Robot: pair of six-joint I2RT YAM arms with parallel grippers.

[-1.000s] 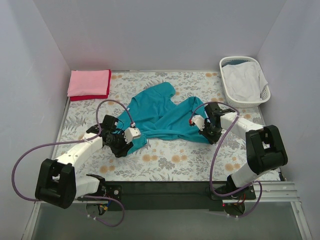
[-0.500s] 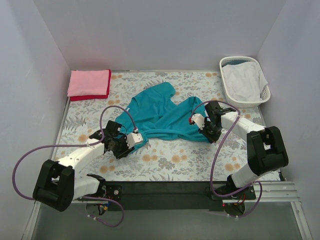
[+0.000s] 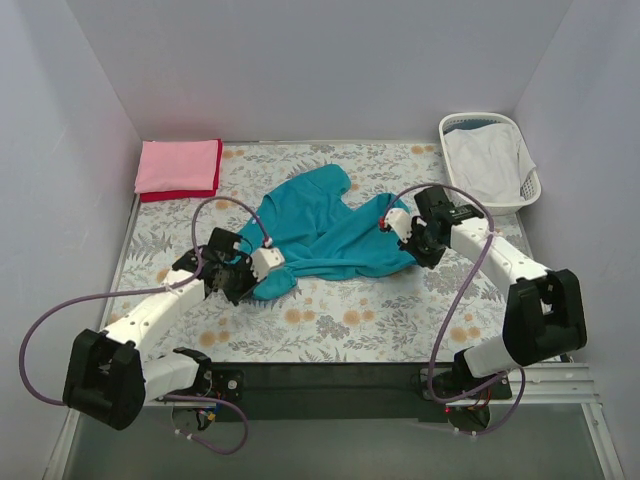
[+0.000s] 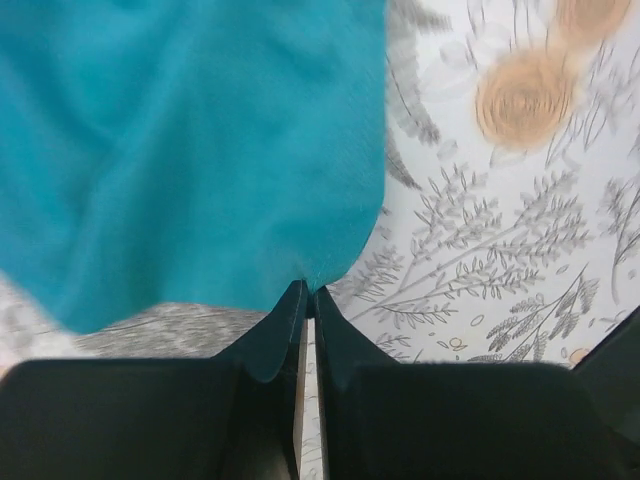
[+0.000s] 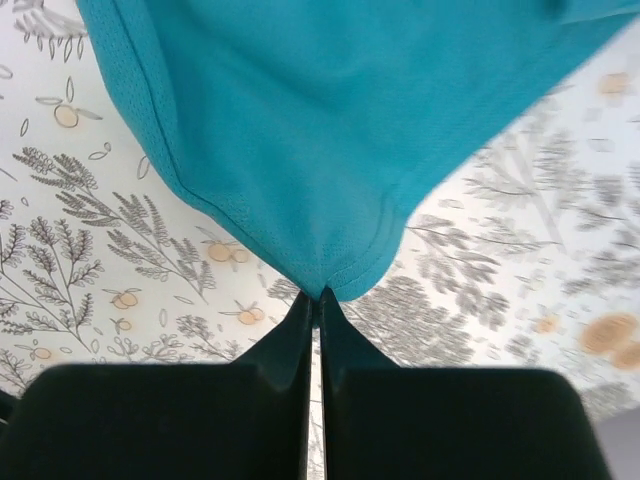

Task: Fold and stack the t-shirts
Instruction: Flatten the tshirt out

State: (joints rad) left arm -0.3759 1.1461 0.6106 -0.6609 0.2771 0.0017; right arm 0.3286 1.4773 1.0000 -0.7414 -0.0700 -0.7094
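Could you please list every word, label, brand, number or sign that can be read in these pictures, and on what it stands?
None can be read. The teal-blue cotton t-shirt, the folded light pink t-shirt, the red t-shirt under it, the white plastic slatted laundry basket and the flower-patterned table cover show no writing.

Left tool point(image 4: 305, 290), right tool point(image 5: 315, 296): both closed.
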